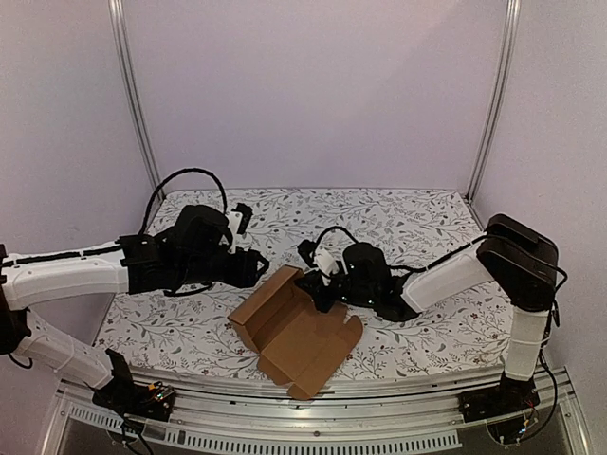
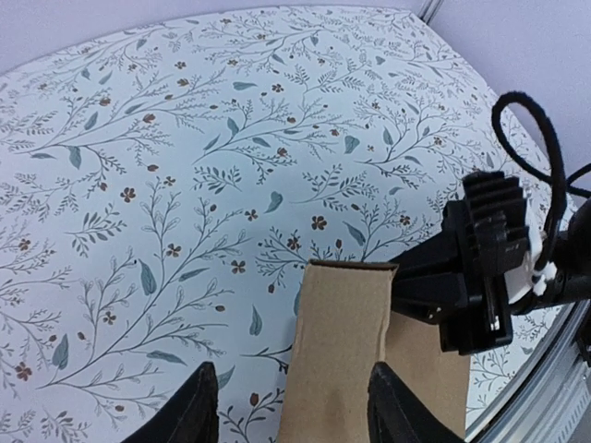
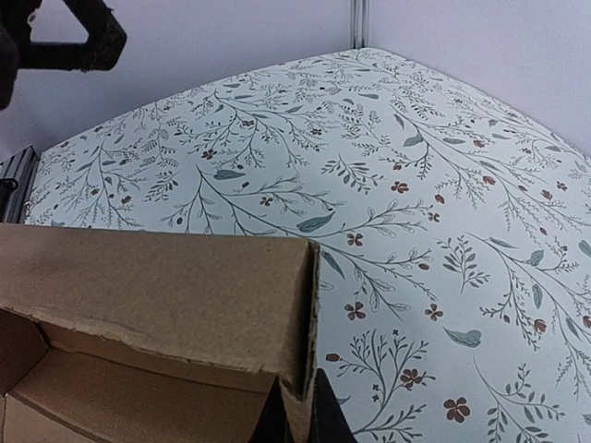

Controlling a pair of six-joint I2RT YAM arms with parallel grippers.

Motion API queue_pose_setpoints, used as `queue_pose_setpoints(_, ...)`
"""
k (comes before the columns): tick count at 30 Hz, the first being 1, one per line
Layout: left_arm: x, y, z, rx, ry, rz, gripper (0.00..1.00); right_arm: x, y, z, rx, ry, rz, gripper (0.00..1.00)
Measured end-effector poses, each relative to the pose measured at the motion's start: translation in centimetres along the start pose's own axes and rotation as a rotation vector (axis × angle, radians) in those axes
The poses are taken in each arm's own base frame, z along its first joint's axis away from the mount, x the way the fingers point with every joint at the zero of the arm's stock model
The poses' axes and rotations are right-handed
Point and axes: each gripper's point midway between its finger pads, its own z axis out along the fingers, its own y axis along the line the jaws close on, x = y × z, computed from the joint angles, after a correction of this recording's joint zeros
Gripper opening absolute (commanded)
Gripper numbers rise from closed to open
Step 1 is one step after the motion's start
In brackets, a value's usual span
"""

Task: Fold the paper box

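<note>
The paper box (image 1: pixel 294 332), half-formed with flaps splayed, lies lower centre of the top view on the floral table (image 1: pixel 408 218). The right gripper (image 3: pixel 300 417) pinches its upright wall tightly. The left gripper (image 2: pixel 294 406) stands open, just short of the box.

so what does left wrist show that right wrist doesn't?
Left wrist only: the right end effector seen from outside, pinching the box at its edge; its looped cable; the left end effector open, just short of the box.
Right wrist only: the inside of the box, the wall clamped between its own fingers, and a frame post.
Both: the box and the floral cloth.
</note>
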Motion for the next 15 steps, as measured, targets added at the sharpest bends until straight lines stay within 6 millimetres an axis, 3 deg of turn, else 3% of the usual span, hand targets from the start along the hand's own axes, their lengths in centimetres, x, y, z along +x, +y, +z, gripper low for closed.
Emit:
queue_pose_setpoints(6, -0.3, -1.0, 2.3, 0.038, 0.009, 0.005, 0.34, 4.1, 0.0, 0.5, -0.012, 0.008, -0.003, 0.0)
queue_pose_setpoints(15, 0.8, -2.7, 5.7, 0.096, 0.07, 0.007, 0.09, 3.7, -0.1, 0.5, -0.012, -0.124, -0.024, 0.0)
